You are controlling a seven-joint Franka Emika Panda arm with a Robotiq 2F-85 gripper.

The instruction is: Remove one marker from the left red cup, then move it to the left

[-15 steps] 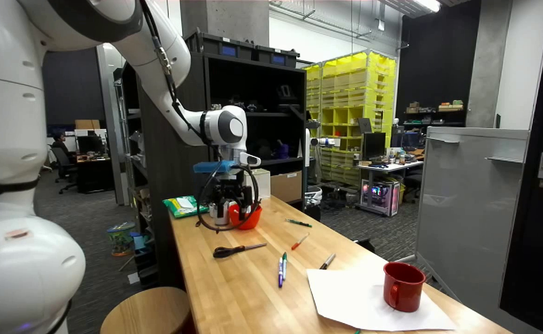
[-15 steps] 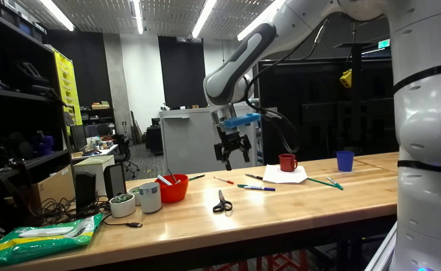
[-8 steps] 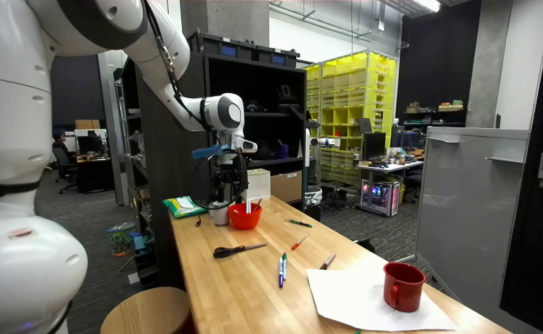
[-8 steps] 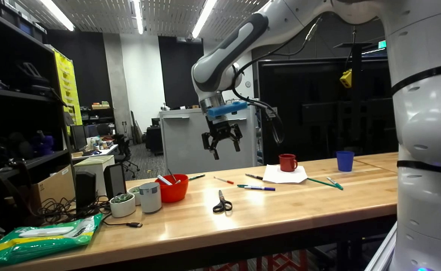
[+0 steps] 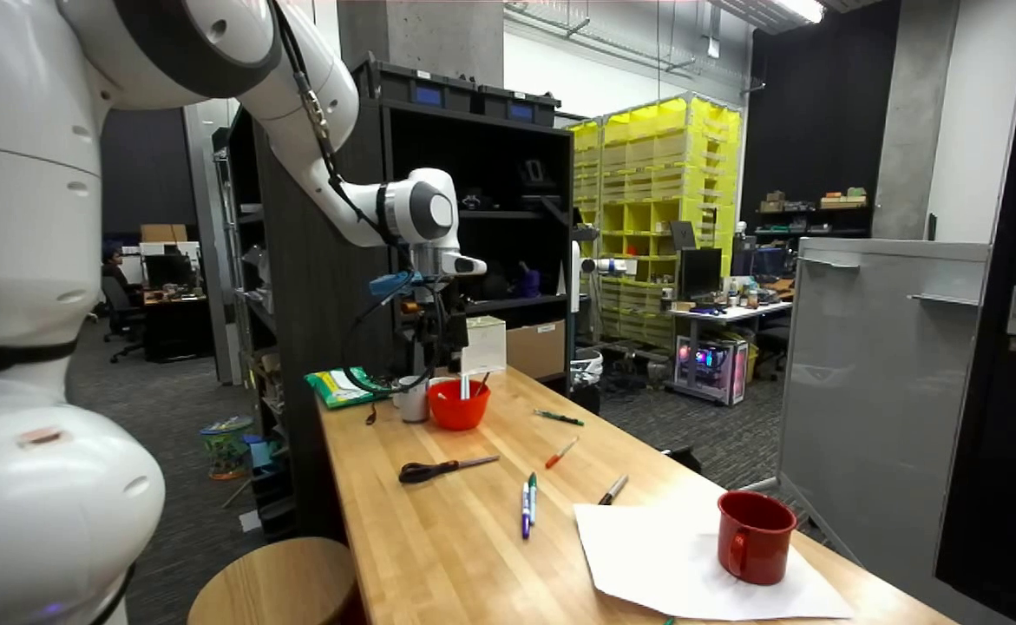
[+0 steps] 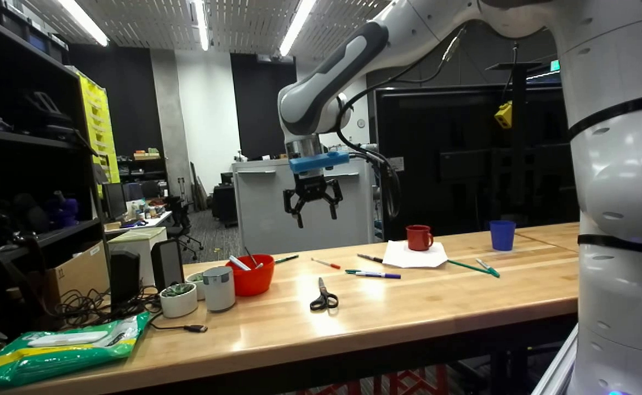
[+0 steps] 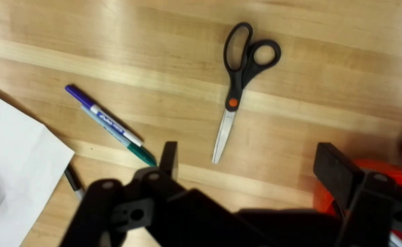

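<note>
The left red cup [image 6: 254, 275] is squat and wide, standing on the table beside a grey-white cup. Leaning in it is a pale marker [image 6: 239, 263] with some blue, along with a dark thin pen and another pale end. In the wrist view a part of the red cup [image 7: 321, 197] shows at lower right, mostly hidden by a finger [image 7: 338, 171]. My gripper [image 6: 316, 216] hangs well above the table, to the right of the cup in that exterior view. Its jaws are wide apart with nothing between them; scissors lie below on the table.
Black scissors [image 7: 235, 79] lie under the gripper, near a purple marker [image 7: 103, 115] and a green-capped one. A darker red mug [image 5: 756, 536] stands on white paper [image 5: 638, 547]. Near the cup are a grey-white cup [image 6: 219, 288] and small potted plants. A blue cup [image 6: 502, 235] stands farther along.
My gripper has risen and shifted left in an exterior view, turning more upright. In the view where it covered the red cup, the cup and its pens now show. It has stayed open.
</note>
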